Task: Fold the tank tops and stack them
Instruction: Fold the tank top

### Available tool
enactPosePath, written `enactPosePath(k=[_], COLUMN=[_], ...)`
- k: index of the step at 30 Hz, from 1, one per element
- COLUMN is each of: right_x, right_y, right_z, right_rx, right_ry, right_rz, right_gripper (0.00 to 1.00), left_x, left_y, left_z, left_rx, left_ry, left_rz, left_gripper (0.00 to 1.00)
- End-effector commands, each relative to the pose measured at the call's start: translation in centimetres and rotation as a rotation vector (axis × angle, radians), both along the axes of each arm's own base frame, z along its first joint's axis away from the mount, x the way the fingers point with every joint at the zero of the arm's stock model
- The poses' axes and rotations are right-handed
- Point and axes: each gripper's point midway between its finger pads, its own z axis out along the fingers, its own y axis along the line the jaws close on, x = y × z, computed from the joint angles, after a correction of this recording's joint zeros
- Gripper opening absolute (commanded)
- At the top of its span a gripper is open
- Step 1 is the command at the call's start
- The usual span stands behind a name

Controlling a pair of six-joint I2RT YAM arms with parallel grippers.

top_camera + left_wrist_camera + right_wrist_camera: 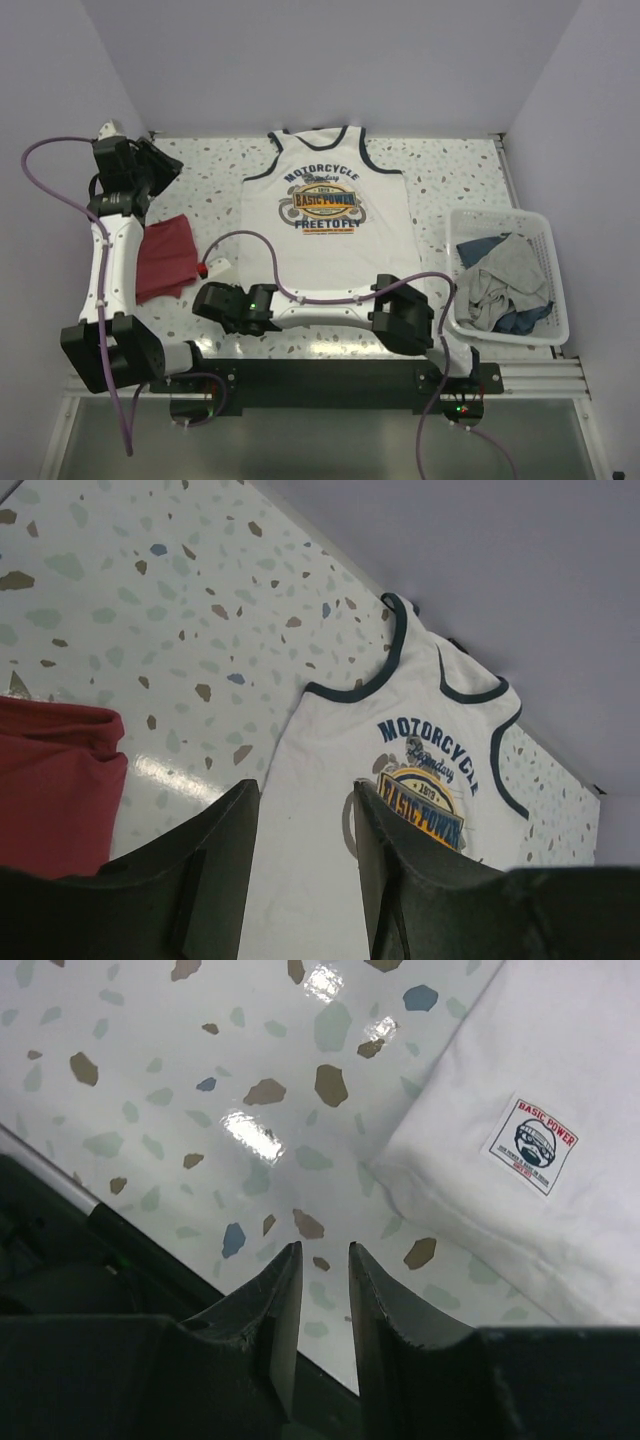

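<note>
The right gripper [322, 1250] sits low at the near edge. Its fingers are parted by a narrow gap and hold nothing, just short of the near-left hem corner of the white tank top [330, 230], beside the sewn label [533, 1143]. Further in, the red tank top [165, 255] lies folded on the left side of the table [440, 165]. A basket [556, 300] of grey and blue cloth stands to the right. The white tank top lies flat, print up, neck toward the far wall. The left gripper [305, 790] hangs at far left, fingers apart and empty. Folding of the white top appears not yet begun. The next move likely calls for pinching the hem corner cleanly.
</note>
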Motion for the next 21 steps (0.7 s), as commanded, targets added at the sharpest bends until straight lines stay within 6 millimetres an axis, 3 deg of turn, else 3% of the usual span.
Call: enactPosePath(k=[1,2,3,7,12,21], right_x=[1.8,2.2,2.4,2.6,3.2,3.9], right_y=[0.7,1.1,1.0,0.8,-0.1,0.5], right_z=[0.7,1.1,-0.2,-1.2,-2.0,-2.7], right_rx=[-0.024,-0.028,-0.063,-0.100,-0.138,-0.150], right_ry=[-0.085,-0.099,-0.104,-0.110,-0.139,-0.172], right_rz=[-0.033,-0.041,-0.044,-0.061,-0.091,-0.091], right_gripper=[0.29,0.29,0.29,0.29,0.30,0.32], left_x=[-0.1,0.0,0.1,0.1,0.2,0.6], left_y=[-1.0,-1.1,-1.1,-1.4,-1.7,-2.1], left_z=[4.5,4.8,5.4,5.9,5.5,4.5], left_rx=[-0.030,-0.029,-0.028,-0.032,-0.047,-0.074], left_ry=[-0.102,-0.108,-0.120,-0.129,-0.131,-0.132], left_rz=[-0.040,-0.045,-0.048,-0.063,-0.080,-0.095], left_gripper=[0.48,0.48,0.48,0.48,0.48,0.48])
